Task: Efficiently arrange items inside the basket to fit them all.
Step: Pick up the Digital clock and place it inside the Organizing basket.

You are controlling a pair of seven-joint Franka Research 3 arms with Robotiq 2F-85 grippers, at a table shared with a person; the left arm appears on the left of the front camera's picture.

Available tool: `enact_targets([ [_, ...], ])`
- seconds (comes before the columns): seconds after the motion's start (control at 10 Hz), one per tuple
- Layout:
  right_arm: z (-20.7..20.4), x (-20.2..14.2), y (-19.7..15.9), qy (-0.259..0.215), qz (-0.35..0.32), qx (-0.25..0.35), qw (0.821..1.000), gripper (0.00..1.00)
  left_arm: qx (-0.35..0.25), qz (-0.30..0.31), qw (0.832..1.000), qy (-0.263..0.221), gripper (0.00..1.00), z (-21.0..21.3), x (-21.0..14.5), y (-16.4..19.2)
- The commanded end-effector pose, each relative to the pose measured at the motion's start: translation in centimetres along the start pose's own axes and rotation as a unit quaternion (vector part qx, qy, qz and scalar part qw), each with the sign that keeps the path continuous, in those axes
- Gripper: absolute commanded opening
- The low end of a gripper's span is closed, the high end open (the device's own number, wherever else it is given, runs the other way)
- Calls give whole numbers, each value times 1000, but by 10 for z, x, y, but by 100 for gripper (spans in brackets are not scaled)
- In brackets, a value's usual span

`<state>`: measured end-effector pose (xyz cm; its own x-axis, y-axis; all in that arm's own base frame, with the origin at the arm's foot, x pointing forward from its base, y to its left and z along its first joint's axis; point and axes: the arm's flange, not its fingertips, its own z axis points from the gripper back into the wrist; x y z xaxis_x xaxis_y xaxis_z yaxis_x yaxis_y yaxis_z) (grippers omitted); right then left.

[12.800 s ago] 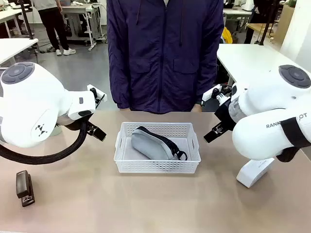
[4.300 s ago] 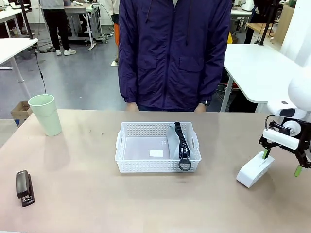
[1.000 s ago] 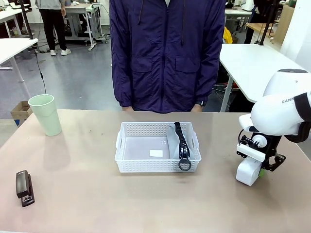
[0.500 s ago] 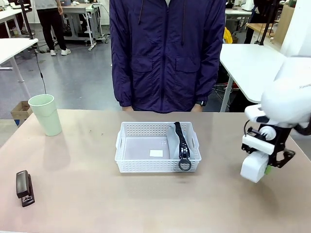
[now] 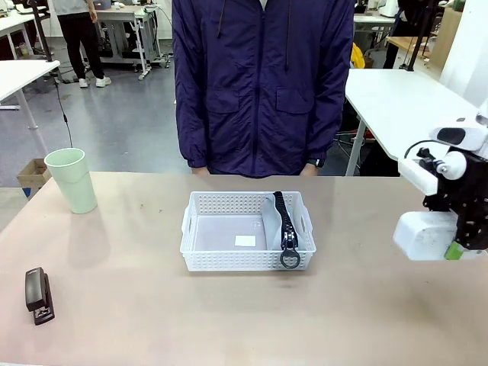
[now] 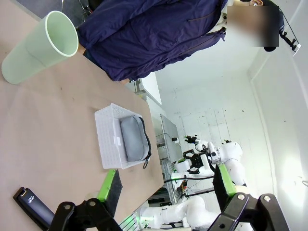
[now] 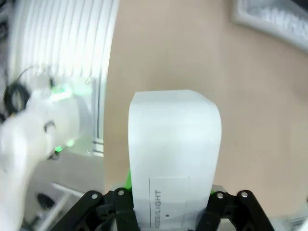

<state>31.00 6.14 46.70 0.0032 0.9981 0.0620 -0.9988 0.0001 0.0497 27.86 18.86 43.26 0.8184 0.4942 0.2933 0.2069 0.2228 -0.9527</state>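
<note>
Black stapler (image 5: 38,295): nearest item, lying on the surface (image 5: 152,328) at 8 o'clock from the basket, untouched.
Left fingers (image 6: 108,185): spread apart with nothing between them, seen in the left wrist view high above the surface.
Right fingers (image 5: 454,251): clamped on the white box (image 5: 424,235), at 3 o'clock from the basket and well apart from it.
White box, position: it appears to hang clear of the surface.
White box, axis: in the right wrist view its long axis runs along the fingers, gripped at its labelled end, free end pointing away from the wrist.
White box, handling: it looks stiff, light and smooth-sided, so it may slip; a hold across the narrow sides suits it.
Basket (image 5: 197,226): centre of the surface, with its left part open.
Grey pouch (image 5: 273,225): soft, standing on edge against the basket's 3 o'clock wall, long axis 6 to 12 o'clock, zipper (image 5: 284,217) up, ring pull (image 5: 290,259) over the near rim.
Green cup (image 5: 71,180): upright at 10 o'clock.
Person (image 5: 259,84): standing at 12 o'clock.
</note>
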Motion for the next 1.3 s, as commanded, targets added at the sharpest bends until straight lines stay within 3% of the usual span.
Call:
enact_targets([
  [0.0,-6,1,-1,2,66,12,998,0,-7,-10,1000,-1,100,1,-1,0],
  [0.4,-6,1,-1,2,66,12,998,0,-7,-10,1000,-1,100,1,-1,0],
  [0.5,-7,7,0,1,50,12,999,52,-7,-10,1000,-1,100,1,-1,0],
  [0.6,-2,20,-5,6,18,34,999,52,-7,-10,1000,-1,100,1,-1,0],
  [0.7,12,45,-12,14,22,18,999,52,-7,-10,1000,-1,100,1,-1,0],
  [0.9,30,117,-36,0,-23,45,999,52,-7,-10,1000,-1,100,1,-1,0],
  [1.1,18,186,-58,32,-108,80,990,52,-7,-10,1000,-1,100,1,-1,0],
  [1.2,11,223,-65,25,-136,68,988,52,-7,-10,1000,-1,100,1,-1,0],
])
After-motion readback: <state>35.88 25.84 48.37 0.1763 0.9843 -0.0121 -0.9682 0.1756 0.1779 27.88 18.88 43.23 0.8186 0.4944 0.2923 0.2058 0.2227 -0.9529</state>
